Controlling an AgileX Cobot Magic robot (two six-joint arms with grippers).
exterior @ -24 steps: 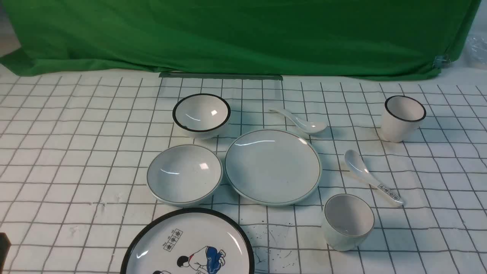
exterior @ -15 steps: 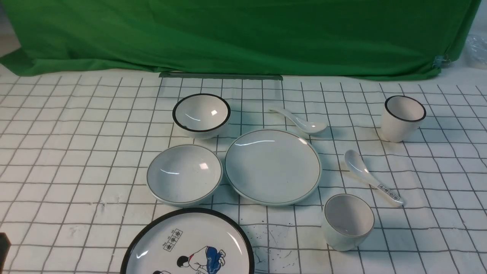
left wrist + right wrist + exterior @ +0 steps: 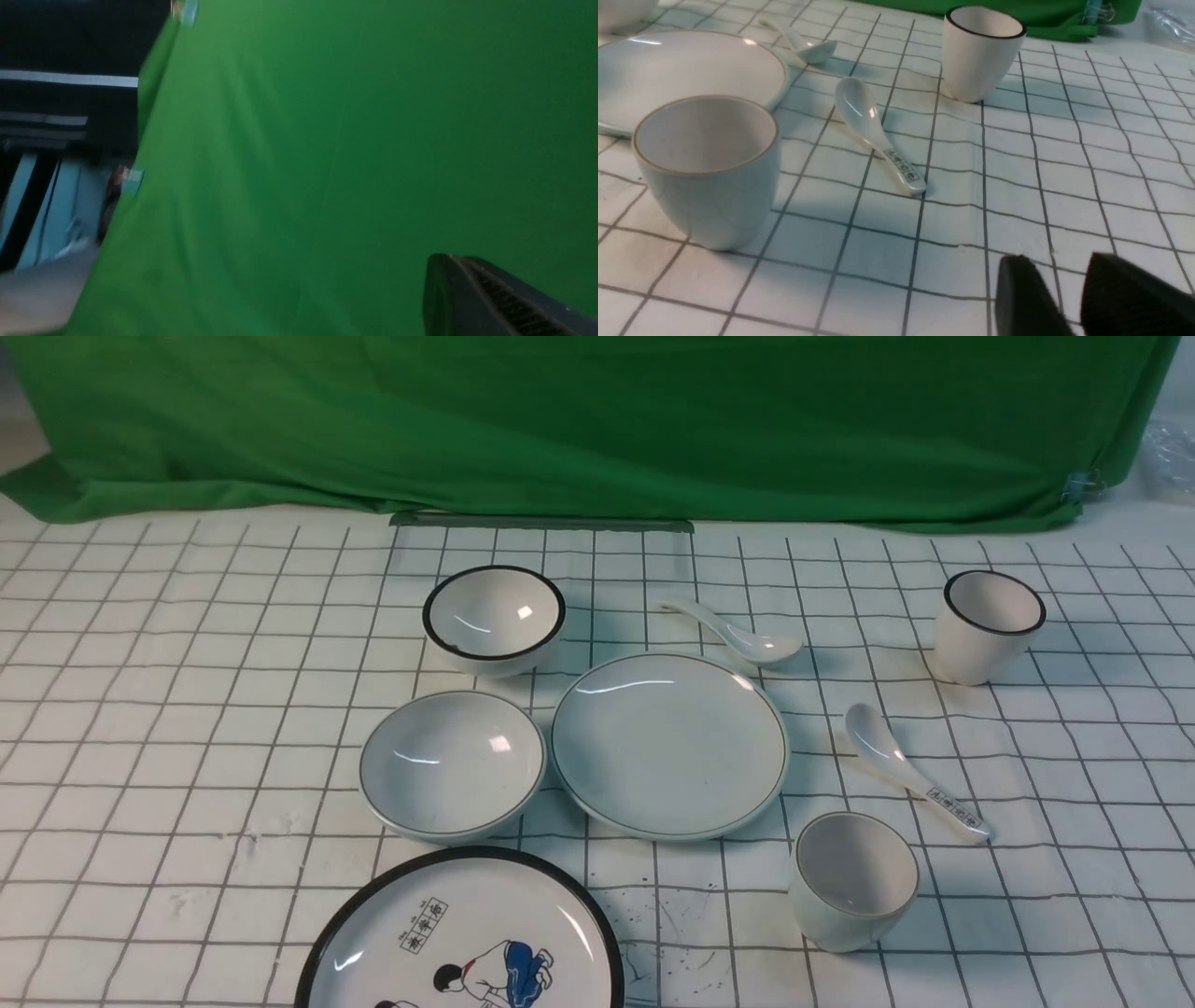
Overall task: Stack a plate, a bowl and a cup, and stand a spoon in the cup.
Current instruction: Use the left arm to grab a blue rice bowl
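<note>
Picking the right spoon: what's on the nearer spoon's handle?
Black printed characters on the handle; right wrist view.

this looks like a staged test area, perhaps in a lab, rather than a lived-in kitchen; the exact kind of room cannot be told. the landmark is the plain grey-white plate (image 3: 668, 744). beneath it lies a white covering marked with a dark grid (image 3: 1102, 933), wrinkled in places and spread out on every side of the plate. beyond the plate, a big green cloth (image 3: 597, 425) hangs as a plain backdrop, its lower edge reaching the far side of the grid. beyond the plate and to its right, clear plastic (image 3: 1172, 457) lies crumpled next to the cloth's end. the left wrist view shows dark framework (image 3: 70, 109) beside the cloth, too blurred to name.
</note>
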